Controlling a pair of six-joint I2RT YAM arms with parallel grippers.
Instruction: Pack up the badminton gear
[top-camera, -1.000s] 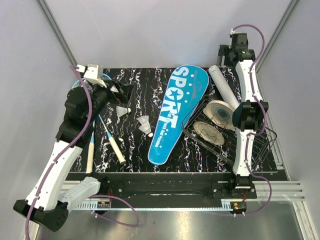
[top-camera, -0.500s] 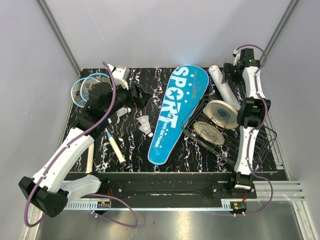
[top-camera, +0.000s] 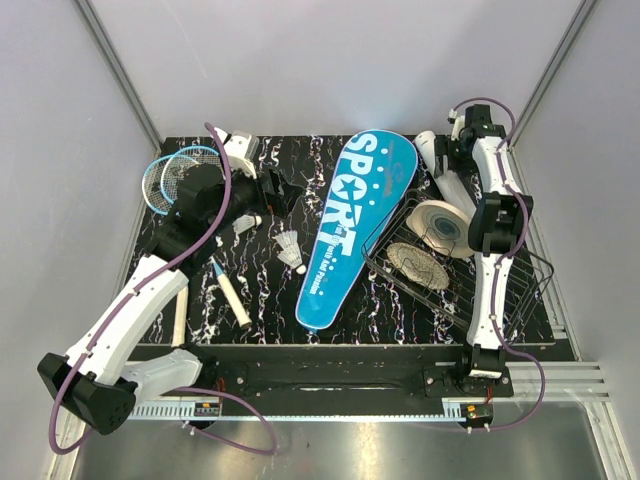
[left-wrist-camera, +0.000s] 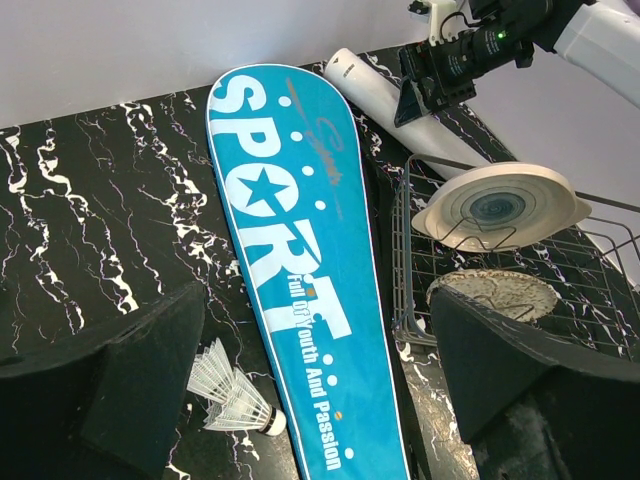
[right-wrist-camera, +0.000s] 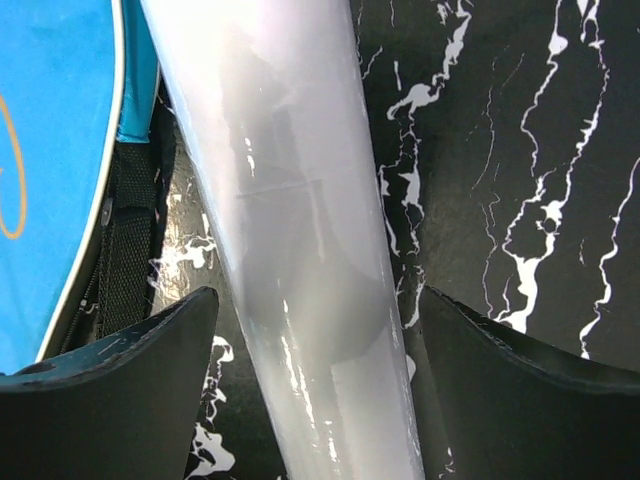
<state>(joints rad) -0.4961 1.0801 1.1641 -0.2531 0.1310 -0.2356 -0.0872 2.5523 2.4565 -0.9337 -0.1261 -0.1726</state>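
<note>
Since a second ago the right gripper (right-wrist-camera: 318, 295) has come down over the white tube (top-camera: 458, 192), and its jaws now stand spread to either side of it. That tube lies at the far right of the tabletop (top-camera: 275, 300), between the blue cover (top-camera: 350, 220) and the wire basket (top-camera: 500, 290). Near the shuttlecocks (top-camera: 291, 250), the left gripper (left-wrist-camera: 318, 300) hangs wide open.

Left arm (top-camera: 125, 320), right arm (top-camera: 490, 295): white link shells, black joint housings, black bases. Purple cables (top-camera: 484, 100) loop along each. Green LED (left-wrist-camera: 497, 33) on right wrist. Gripper fingers (right-wrist-camera: 110, 395) matte black, wedge-shaped.
</note>
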